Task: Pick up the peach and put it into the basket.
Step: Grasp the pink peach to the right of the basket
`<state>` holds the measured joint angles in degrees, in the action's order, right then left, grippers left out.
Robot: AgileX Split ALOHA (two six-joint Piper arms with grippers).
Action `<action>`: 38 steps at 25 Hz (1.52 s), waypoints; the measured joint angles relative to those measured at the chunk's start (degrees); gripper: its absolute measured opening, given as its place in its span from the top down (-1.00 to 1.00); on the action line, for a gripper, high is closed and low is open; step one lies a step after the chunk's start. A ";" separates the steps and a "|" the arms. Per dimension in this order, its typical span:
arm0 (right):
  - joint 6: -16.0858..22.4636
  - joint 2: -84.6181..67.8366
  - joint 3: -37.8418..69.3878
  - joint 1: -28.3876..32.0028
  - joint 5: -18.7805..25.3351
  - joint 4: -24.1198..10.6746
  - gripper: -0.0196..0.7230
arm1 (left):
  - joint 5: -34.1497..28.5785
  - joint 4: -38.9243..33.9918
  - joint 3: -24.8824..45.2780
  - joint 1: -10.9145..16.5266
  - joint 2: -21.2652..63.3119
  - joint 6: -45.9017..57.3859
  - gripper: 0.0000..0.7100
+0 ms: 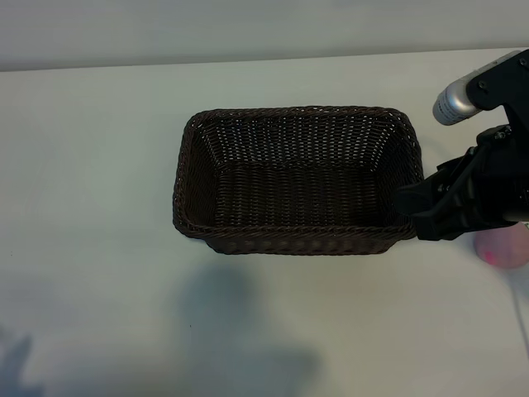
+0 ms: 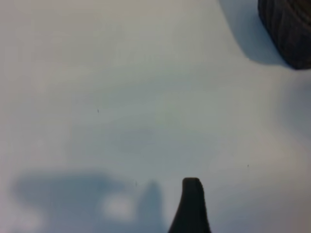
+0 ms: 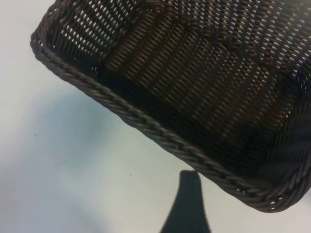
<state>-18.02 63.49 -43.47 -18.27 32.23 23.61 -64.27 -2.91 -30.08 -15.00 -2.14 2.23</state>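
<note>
1. While my right pincer [image 1: 411,217] hovers at the basket's [image 1: 297,178] right end, its black fingers stand apart and hold nothing.
2. The basket is a dark-brown wicker rectangle with rounded corners, sloping woven sides and a braided rim, sitting on the smooth pale table [image 1: 91,165].
3. The peach [image 1: 504,246], a small, pale-pink round with a deeper pink spot and a matte skin, lies on the table just beside my right arm, partly hidden by it, outside the basket.
4. My left pincer [image 2: 192,204] hangs over bare table away from the basket, open and empty; only one dark, rounded fingertip shows in the left wrist view.
</note>
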 joint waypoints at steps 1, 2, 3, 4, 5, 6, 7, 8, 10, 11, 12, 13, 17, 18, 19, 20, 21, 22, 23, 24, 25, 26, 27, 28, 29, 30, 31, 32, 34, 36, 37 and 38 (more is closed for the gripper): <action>0.00 0.00 0.00 0.00 -0.07 0.00 -0.61 | 0.05 0.00 0.30 0.00 0.40 -0.06 -0.68; 0.00 0.00 0.00 0.00 -0.42 0.00 -0.61 | 0.05 0.00 0.43 0.00 0.80 -0.11 -0.68; 0.00 0.00 0.00 0.00 -0.80 0.00 -0.61 | 0.14 0.00 0.42 0.00 1.14 -0.16 -0.68; 0.13 0.00 0.00 0.00 -1.22 0.00 -0.61 | 0.23 0.00 0.42 0.00 1.35 -0.16 -0.68; 0.31 0.00 0.00 0.00 -1.48 0.00 -0.61 | 0.30 0.00 0.44 0.00 1.48 -0.16 -0.68; 0.46 0.00 0.00 0.00 -1.69 -0.19 -0.61 | 0.46 -0.06 0.49 0.00 1.54 -0.18 -0.68; 0.69 0.00 0.00 0.00 -1.83 -0.90 -0.61 | 0.55 -0.11 0.49 0.00 1.54 -0.23 -0.68; 1.36 0.00 0.00 0.00 -1.97 -1.83 -0.61 | 0.68 -0.11 0.49 0.00 1.54 -0.23 -0.68; 4.56 0.24 0.00 0.00 -2.17 -5.22 -0.61 | 0.67 -0.11 0.49 0.00 1.54 -0.29 -0.68; 7.20 0.57 0.00 0.00 -2.31 -7.12 -0.61 | 0.67 -0.11 0.49 0.00 1.54 -0.29 -0.68; 9.69 1.15 0.00 0.00 -2.36 -10.01 -0.61 | 0.69 -0.11 0.49 0.00 1.85 -0.33 -0.68; 12.97 1.64 0.00 0.00 -2.36 -13.19 -0.61 | 0.69 -0.11 0.56 0.00 2.23 -0.33 -0.68; 27.08 4.75 0.00 0.00 -1.87 -25.67 -0.61 | 0.69 -0.05 0.74 0.00 2.66 -0.33 -0.68; 30.09 5.51 0.00 0.00 -1.50 -28.43 -0.61 | 0.69 -0.05 0.74 0.00 2.66 -0.33 -0.68; 33.94 6.59 0.00 0.00 -1.05 -31.66 -0.61 | 0.69 -0.05 0.74 0.00 2.66 -0.33 -0.68; 36.51 7.62 0.00 0.00 -0.60 -34.69 -0.61 | 0.69 -0.05 0.74 0.00 2.66 -0.33 -0.68; 39.37 8.56 0.00 0.00 -0.32 -37.46 -0.61 | 0.69 -0.05 0.74 0.30 2.66 -0.33 -0.68; 41.97 9.78 0.00 0.00 0.19 -39.42 -0.61 | 0.69 -0.05 0.74 0.84 2.66 -0.33 -0.68; 43.75 11.13 0.00 0.00 0.79 -41.43 -0.61 | 0.69 -0.05 0.74 1.83 2.66 -0.33 -0.68; 45.51 12.35 0.00 0.00 1.40 -43.04 -0.61 | 0.69 -0.05 0.74 3.10 2.66 -0.35 -0.68; 46.83 13.91 0.00 0.00 1.68 -44.15 -0.61 | 0.69 -0.05 0.74 4.58 2.66 -0.35 -0.68; 47.80 15.52 0.00 0.00 1.90 -44.71 -0.61 | 0.69 -0.05 0.74 5.84 2.66 -0.35 -0.68; 48.63 17.13 0.00 0.00 1.90 -44.99 -0.61 | 0.69 -0.05 0.74 7.25 2.66 -0.35 -0.68; 49.39 18.49 0.00 0.00 1.90 -45.10 -0.61 | 0.69 -0.05 0.74 8.49 2.66 -0.35 -0.68; 50.25 20.09 0.00 0.00 1.84 -45.10 -0.61 | 0.69 -0.05 0.74 9.28 2.66 -0.35 -0.68; 50.91 21.59 0.00 0.23 1.79 -45.10 -0.61 | 0.69 -0.05 0.74 9.91 2.66 -0.35 -0.68; 51.73 22.74 0.00 0.82 1.59 -45.10 -0.61 | 0.69 -0.05 0.74 10.19 2.66 -0.35 -0.68; 52.50 23.99 -0.02 1.84 1.36 -45.10 -0.61 | 0.69 -0.05 0.74 10.25 2.66 -0.35 -0.68; 53.28 25.96 -0.02 4.39 0.99 -45.10 -0.61 | 0.69 -0.05 0.74 10.25 2.66 -0.35 -0.68; 53.34 26.79 -0.02 7.53 0.49 -45.10 -0.61 | 0.69 -0.05 0.74 10.25 2.66 -0.35 -0.68; 53.09 26.94 -0.02 8.72 0.33 -45.02 -0.61 | 0.69 -0.05 0.74 10.25 2.66 -0.35 -0.68; 52.63 26.94 -0.02 9.94 0.06 -44.72 -0.61 | 0.69 -0.05 0.74 10.25 2.66 -0.35 -0.68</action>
<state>34.61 90.43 -43.49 -8.32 32.29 -21.11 -63.58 -2.96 -29.34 -4.76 0.52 1.88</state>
